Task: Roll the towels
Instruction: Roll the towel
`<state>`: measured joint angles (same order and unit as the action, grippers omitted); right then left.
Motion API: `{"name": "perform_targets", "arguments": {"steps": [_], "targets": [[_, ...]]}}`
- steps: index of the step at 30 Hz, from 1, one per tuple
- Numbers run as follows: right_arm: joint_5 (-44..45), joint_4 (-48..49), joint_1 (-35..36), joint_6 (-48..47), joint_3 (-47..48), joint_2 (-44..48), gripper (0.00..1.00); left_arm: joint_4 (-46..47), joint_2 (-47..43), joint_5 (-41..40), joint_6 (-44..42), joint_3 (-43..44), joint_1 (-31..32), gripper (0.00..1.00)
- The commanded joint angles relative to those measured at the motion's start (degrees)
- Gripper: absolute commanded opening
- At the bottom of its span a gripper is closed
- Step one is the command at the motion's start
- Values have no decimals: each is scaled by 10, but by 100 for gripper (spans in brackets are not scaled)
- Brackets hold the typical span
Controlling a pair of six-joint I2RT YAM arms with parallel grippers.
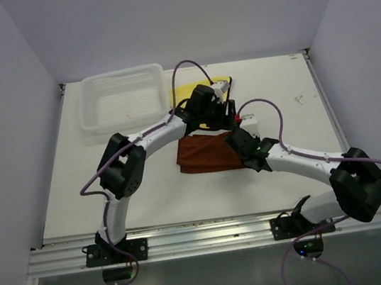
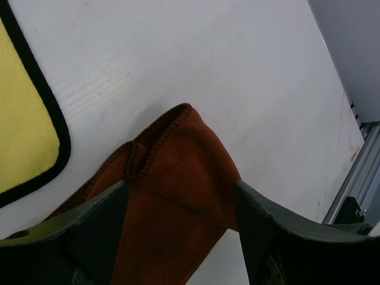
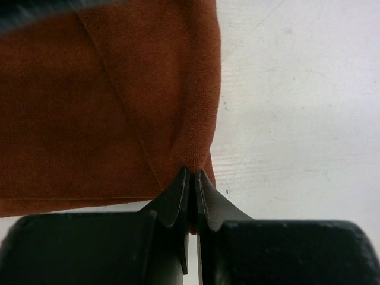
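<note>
The rust-brown towel (image 1: 203, 156) lies partly folded in the middle of the table. My right gripper (image 1: 237, 140) is shut on its right edge, the cloth pinched between the jaws (image 3: 193, 172) and bunched into a crease (image 3: 107, 107). My left gripper (image 1: 224, 119) hangs open over the towel's far end. Its fingers (image 2: 89, 225) straddle a folded corner (image 2: 178, 172) without closing on it. The yellow towel (image 1: 187, 90) with its dark hem (image 2: 24, 119) lies flat behind, partly hidden by the left arm.
A white mesh basket (image 1: 123, 72) stands at the back left of the table. The table's metal front rail (image 1: 205, 237) runs along the near edge. Purple cables loop over both arms.
</note>
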<state>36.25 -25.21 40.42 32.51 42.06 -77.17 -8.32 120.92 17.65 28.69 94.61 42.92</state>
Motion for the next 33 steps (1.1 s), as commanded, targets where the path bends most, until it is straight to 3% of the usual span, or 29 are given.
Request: {"name": "perform_targets", "arguments": {"steps": [1, 19, 25, 33], "targets": [[-13, 42, 8, -10, 13, -15, 0, 3, -16, 31, -14, -10, 7, 74], [-30, 78, 12, 4, -20, -6, 0, -76, 48, -33, -54, 84, 59, 70], [-36, 114, 12, 65, -75, 40, 0, -129, 91, -86, -62, 153, 71, 65], [0, 187, 12, 137, -191, 139, 0, -138, 117, -92, -44, 196, 71, 62]]}}
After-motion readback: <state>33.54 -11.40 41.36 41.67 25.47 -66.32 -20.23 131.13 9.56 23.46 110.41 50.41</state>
